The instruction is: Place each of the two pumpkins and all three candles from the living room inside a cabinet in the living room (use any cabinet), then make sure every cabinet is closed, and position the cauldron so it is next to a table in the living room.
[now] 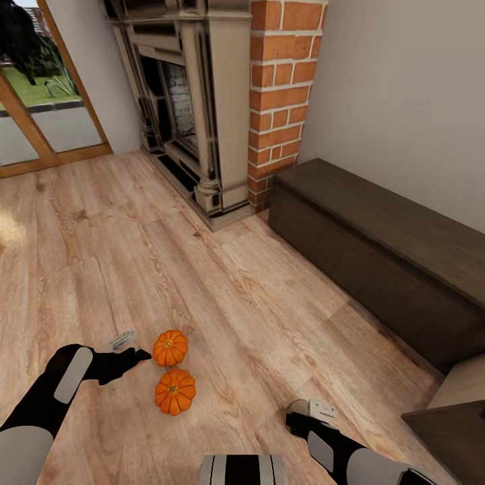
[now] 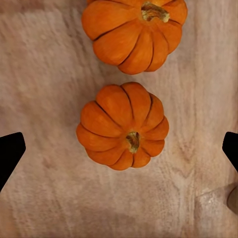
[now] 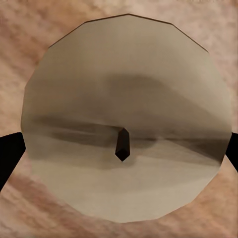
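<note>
Two orange pumpkins lie one behind the other on the wooden floor, the farther pumpkin [image 1: 170,347] and the nearer pumpkin [image 1: 175,391]. My left gripper [image 1: 133,347] hovers just left of the farther one and is open. In the left wrist view one pumpkin [image 2: 121,126] sits centred between the spread fingers [image 2: 10,153], with the other pumpkin [image 2: 134,34] beyond it. My right gripper [image 1: 304,409] is low over the floor, open, with a pale candle [image 3: 124,74] and its dark wick close under the camera between the fingers [image 3: 232,151]. The dark-brown cabinet [image 1: 377,256] stands along the right wall, its fronts shut.
A stone fireplace [image 1: 195,121] with a brick column [image 1: 279,101] stands ahead, left of the cabinet. A glazed door [image 1: 40,114] is at the far left. A dark furniture corner [image 1: 448,431] and a beige surface [image 1: 465,384] sit at the lower right.
</note>
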You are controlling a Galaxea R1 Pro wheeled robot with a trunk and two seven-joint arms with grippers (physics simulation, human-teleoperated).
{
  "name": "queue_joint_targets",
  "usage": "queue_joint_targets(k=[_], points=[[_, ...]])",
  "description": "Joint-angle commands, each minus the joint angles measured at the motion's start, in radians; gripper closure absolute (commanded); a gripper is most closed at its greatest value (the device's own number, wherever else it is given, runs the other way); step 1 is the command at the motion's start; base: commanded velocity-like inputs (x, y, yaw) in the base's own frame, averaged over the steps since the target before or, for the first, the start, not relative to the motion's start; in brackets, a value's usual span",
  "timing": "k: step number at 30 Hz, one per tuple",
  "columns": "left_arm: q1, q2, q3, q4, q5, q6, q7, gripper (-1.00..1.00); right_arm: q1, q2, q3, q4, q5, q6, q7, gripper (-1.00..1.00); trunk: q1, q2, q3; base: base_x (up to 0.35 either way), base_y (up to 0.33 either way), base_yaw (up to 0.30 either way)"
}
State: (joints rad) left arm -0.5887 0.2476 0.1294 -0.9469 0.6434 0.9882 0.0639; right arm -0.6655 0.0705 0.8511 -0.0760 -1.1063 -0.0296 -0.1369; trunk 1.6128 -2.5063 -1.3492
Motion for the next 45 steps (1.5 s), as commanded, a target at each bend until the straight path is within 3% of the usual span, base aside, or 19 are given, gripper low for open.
queue_joint_targets(k=[1, 2, 38, 45], points=[[0.0, 0.0, 0.001, -0.001, 0.009, 0.004, 0.007, -1.0, 0.0, 0.0, 0.008, -0.001, -0.01, -0.003, -0.005, -1.0, 0.0, 0.0, -0.001, 0.0, 0.0, 0.0], [0.0, 0.0, 0.001, 0.0, 0.009, 0.004, 0.007, -1.0, 0.0, 0.0, 0.007, -0.001, -0.011, -0.003, -0.005, 1.0, 0.0, 0.0, -0.001, 0.0, 0.0, 0.0], [0.0, 0.0, 0.001, -0.001, 0.008, 0.006, 0.004, -1.0, 0.0, 0.0, 0.007, -0.002, -0.01, -0.003, -0.005, 1.0, 0.0, 0.0, -0.001, 0.0, 0.0, 0.0], [0.0, 0.001, 0.002, -0.001, 0.008, 0.005, 0.004, -1.0, 0.0, 0.0, 0.006, -0.002, -0.011, -0.004, -0.006, 1.0, -0.003, 0.001, 0.026, 0.0, 0.0, 0.0]])
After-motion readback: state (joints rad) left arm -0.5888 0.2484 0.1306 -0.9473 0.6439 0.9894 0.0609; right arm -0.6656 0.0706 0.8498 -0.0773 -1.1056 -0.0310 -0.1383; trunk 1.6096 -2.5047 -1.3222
